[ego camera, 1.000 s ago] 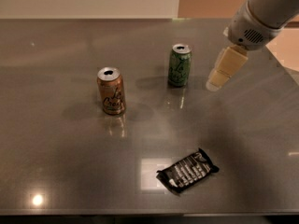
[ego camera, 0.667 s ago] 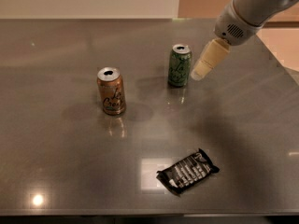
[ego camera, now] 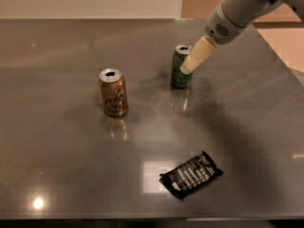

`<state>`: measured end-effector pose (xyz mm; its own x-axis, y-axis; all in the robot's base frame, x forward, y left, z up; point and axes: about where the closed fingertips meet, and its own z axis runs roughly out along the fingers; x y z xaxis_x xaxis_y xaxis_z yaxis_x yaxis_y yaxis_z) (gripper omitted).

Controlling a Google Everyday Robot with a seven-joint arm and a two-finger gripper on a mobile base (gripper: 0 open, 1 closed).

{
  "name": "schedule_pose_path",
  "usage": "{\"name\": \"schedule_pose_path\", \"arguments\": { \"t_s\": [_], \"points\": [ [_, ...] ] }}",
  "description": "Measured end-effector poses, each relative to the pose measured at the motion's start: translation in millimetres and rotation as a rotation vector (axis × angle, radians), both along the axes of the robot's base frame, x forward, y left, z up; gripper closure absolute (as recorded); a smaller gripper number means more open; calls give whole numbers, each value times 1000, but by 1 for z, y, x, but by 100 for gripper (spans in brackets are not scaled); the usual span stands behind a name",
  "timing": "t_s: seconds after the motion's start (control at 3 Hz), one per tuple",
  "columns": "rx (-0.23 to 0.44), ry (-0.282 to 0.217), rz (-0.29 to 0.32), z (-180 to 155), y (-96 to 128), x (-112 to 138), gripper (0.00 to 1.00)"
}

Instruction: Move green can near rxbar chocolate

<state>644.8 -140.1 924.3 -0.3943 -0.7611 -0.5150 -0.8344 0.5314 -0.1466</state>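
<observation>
The green can (ego camera: pixel 177 78) stands upright on the grey table (ego camera: pixel 66 156), right of centre toward the back. My gripper (ego camera: pixel 187 68) reaches down from the upper right on a white arm, and its cream tip lies in front of the can's upper right side, hiding part of it. Whether it touches the can does not show. The rxbar chocolate (ego camera: pixel 191 175), a flat black wrapper with white lettering, lies near the front edge, well in front of the green can.
An orange-copper can (ego camera: pixel 113 92) stands upright left of the green can. The table's right edge runs diagonally at the far right, with a pale floor beyond it. A wall lies behind the table's back edge.
My gripper has moved left and slightly down, from the right of the green can to right against its upper right side. The cans and the bar have not moved.
</observation>
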Motion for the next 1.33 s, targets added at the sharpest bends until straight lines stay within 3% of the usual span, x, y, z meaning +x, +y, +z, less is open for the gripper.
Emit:
{"name": "schedule_pose_path", "arguments": {
  "t_s": [0.67,1.33],
  "points": [
    [22,27,6,-17,14,16,0],
    [47,46,31,-19,25,20,41]
  ]
}}
